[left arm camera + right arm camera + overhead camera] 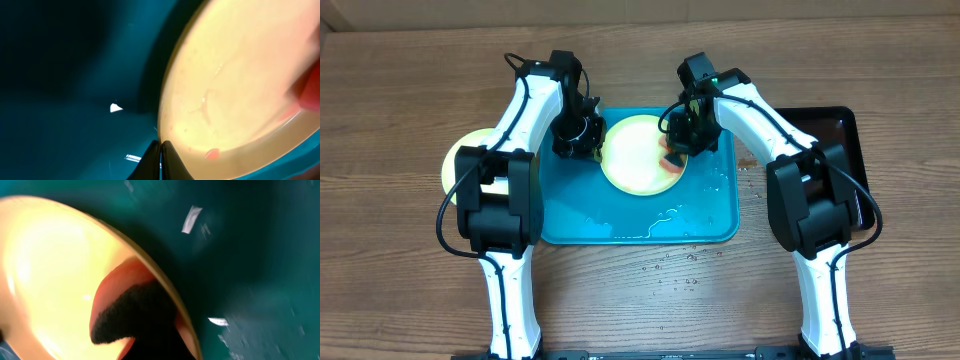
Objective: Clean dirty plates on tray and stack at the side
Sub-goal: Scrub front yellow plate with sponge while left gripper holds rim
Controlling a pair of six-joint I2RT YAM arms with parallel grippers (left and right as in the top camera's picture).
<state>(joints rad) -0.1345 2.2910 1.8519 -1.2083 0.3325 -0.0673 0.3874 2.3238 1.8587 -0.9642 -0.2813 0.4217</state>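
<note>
**A:** Where does the work sit?

**B:** Nearest me, by the front edge of the bench (pixel 400 290), water drops (pixel 680 263) lie on the wood. Just beyond them is the turquoise tray (pixel 570 218), mid-bench, with a wet floor. The yellow-green plate (pixel 632 150) lies in the tray's far half.

**A:** And your end effectors?

**B:** My left end effector (pixel 160 150) is closed, pinching the plate's left rim as far as the wrist view shows. My right end effector (pixel 682 140) grips the sponge (pixel 125 317), which is pressed onto the plate's right side.

**A:** How will the plate handle?

**B:** I judge it to be light, stiff plastic and not fragile. It is wet, though, so it's slippery. Under the sponge's push it would likely skate across the wet tray unless the rim pinch steadies it. The rim is the place to hold it, being thin and raised off the tray floor, and I'd take a deep bite there rather than a fingertip nip.

**A:** Anything else level with it?

**B:** A second plate (pixel 460 160) lies off the tray toward the left edge, partly under my left arm. A black tray (pixel 840 128) sits toward the right edge.
</note>
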